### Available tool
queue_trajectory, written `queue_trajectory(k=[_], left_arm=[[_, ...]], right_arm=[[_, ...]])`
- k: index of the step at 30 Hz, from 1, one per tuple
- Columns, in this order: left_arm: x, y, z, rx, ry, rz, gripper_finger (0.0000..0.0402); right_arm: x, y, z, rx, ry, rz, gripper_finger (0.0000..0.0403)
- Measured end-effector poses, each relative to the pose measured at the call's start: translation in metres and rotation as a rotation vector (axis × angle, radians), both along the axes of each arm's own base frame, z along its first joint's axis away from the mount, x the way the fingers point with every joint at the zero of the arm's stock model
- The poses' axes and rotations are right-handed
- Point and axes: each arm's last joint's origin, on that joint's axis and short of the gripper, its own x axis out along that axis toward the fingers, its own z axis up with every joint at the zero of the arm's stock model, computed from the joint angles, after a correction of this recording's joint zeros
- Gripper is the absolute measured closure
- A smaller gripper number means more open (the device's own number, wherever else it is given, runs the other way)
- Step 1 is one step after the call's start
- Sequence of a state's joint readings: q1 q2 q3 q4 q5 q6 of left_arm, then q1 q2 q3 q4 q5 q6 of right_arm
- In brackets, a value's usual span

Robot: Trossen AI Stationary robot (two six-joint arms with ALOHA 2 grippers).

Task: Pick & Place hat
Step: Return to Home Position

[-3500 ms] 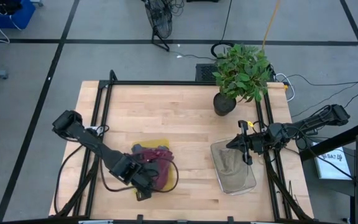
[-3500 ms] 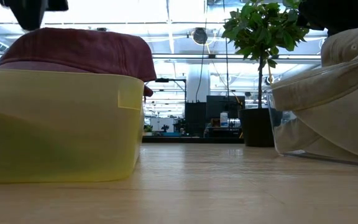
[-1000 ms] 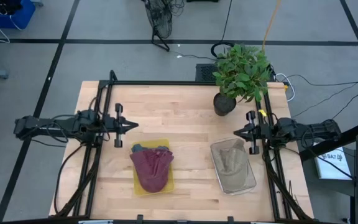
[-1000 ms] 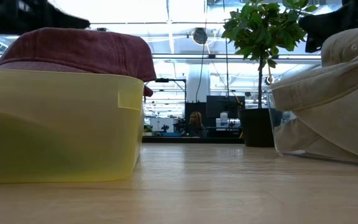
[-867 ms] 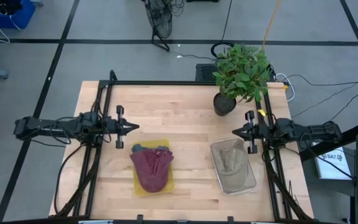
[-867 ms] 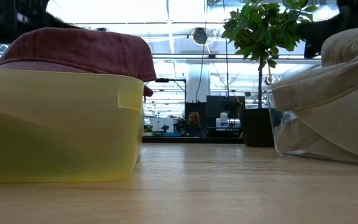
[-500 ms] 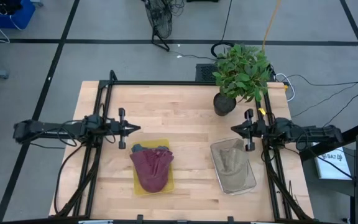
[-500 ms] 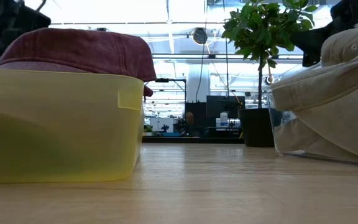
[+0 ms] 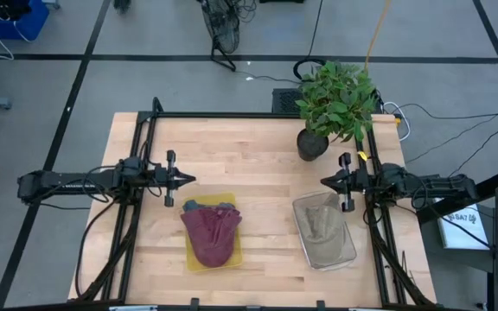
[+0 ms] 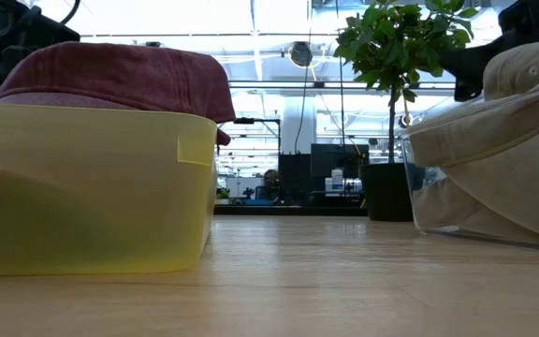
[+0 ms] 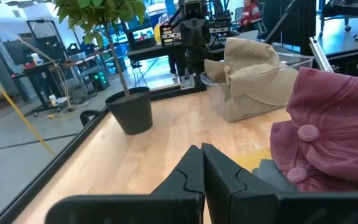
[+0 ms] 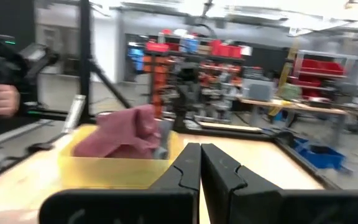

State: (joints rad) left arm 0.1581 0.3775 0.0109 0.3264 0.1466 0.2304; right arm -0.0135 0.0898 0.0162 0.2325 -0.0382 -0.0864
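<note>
A dark red hat (image 9: 211, 231) lies in a yellow bin (image 9: 193, 255) at the table's near middle; it also shows in the low view (image 10: 120, 75), the left wrist view (image 11: 334, 130) and the right wrist view (image 12: 124, 132). A tan hat (image 9: 322, 226) lies in a clear bin (image 9: 346, 253) to the right. My left gripper (image 9: 188, 179) is shut and empty at the table's left side, above and beyond the yellow bin. My right gripper (image 9: 323, 181) is shut and empty at the right side, beyond the clear bin.
A potted plant (image 9: 334, 102) stands at the table's far right. A black frame (image 9: 145, 130) runs along the table's edges. Bare wood (image 9: 240, 155) lies between the two grippers and beyond the bins.
My left gripper has moved toward the table's far side, back from over the yellow bin. My right gripper has moved a little toward the table's far side. Both hats lie still in their bins.
</note>
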Motion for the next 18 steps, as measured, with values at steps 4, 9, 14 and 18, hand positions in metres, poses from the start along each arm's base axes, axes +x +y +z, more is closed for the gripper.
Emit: queue_trajectory(k=[4, 9, 14, 18], left_arm=[[0.0001, -0.0010, -0.0009, -0.004, 0.010, -0.010, 0.0400], [0.0001, -0.0020, -0.0041, 0.014, 0.044, 0.004, 0.0400], [0.0001, -0.0022, -0.0042, -0.002, 0.044, 0.006, 0.0400], [0.0001, -0.0021, -0.0041, -0.002, 0.044, 0.007, 0.0401]], right_arm=[[-0.0002, 0.0025, 0.0001, -0.014, -0.002, 0.086, 0.0403], [-0.0004, 0.0027, 0.0015, -0.001, -0.016, 0.096, 0.0403], [-0.0007, 0.0028, 0.0031, 0.029, -0.030, 0.101, 0.0403], [-0.0005, 0.0028, 0.0028, 0.032, -0.027, 0.101, 0.0403]])
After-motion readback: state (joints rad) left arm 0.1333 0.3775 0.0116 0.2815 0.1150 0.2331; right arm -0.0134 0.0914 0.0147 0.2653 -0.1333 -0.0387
